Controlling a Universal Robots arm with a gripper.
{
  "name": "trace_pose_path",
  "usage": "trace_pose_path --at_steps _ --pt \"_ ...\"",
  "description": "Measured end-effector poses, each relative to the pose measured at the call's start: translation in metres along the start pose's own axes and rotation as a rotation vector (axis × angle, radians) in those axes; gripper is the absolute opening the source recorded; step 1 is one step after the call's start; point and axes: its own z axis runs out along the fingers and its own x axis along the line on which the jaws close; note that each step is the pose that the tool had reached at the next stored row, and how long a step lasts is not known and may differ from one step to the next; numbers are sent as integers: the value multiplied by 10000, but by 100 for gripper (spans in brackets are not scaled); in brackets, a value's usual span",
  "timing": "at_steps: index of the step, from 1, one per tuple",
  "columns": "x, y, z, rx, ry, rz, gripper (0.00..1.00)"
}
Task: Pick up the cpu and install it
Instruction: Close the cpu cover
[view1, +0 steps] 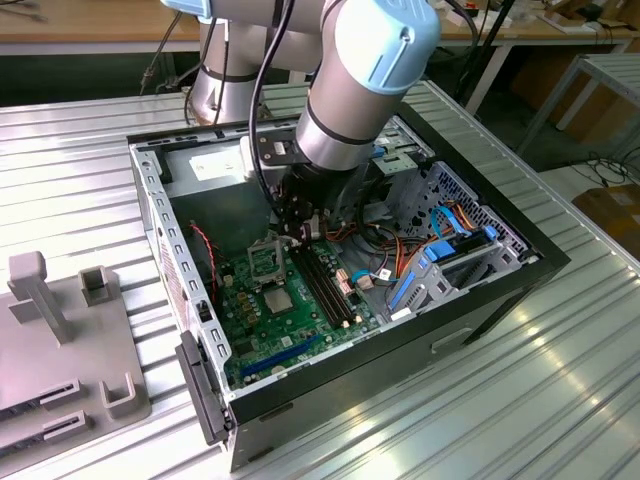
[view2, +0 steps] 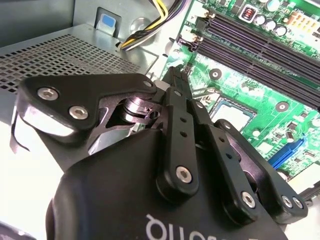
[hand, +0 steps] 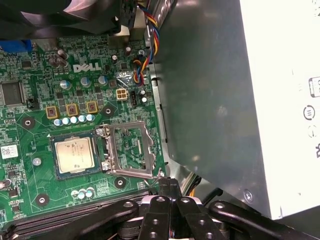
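Left of centre in the first wrist view, the cpu (hand: 73, 154) sits in its socket beside the swung-open retention frame (hand: 131, 152), while the tool (hand: 169, 186), fingers together and empty, hovers nearby.

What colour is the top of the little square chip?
Silver-grey, seen best in the first wrist view: the cpu.

Matt silver-grey metal tops the cpu (hand: 73, 154); the motherboard (hand: 30, 125) is glossy green, the case wall (hand: 210, 100) dull grey metal.
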Motion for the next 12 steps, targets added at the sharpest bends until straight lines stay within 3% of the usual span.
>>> trace_pose_path --at_steps 12 --pt "3 18 -6 -4 -4 -17 11"
